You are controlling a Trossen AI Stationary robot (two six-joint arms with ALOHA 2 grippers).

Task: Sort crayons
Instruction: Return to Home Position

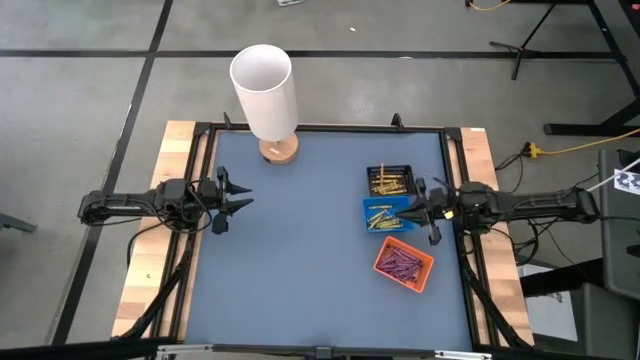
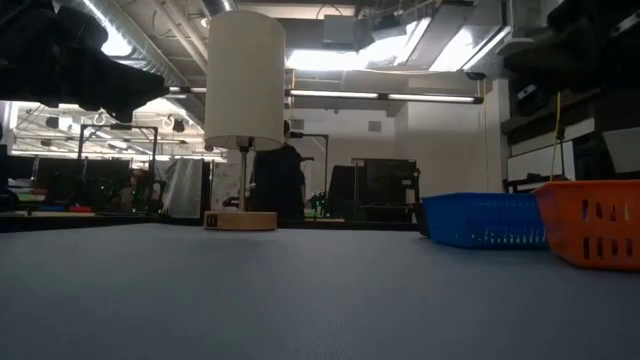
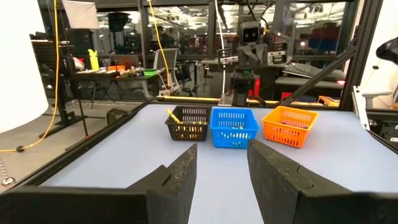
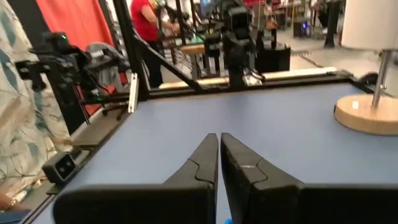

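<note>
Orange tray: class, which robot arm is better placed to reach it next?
Likely right. The right end effector sits beside the blue tray, near the orange tray; the left end effector waits across the table.

A lamp (image 1: 265, 90) stands at the back edge of the table (image 1: 300, 270). Right of the lamp and nearer the front, three trays form a row running forward: back tray (image 1: 408, 171), middle tray (image 1: 368, 205) and front tray (image 1: 427, 268), each holding crayons (image 1: 386, 183). The left gripper (image 1: 240, 198) sits forward-left of the lamp. The right gripper (image 1: 410, 211) sits farther right of the lamp than the trays.
</note>
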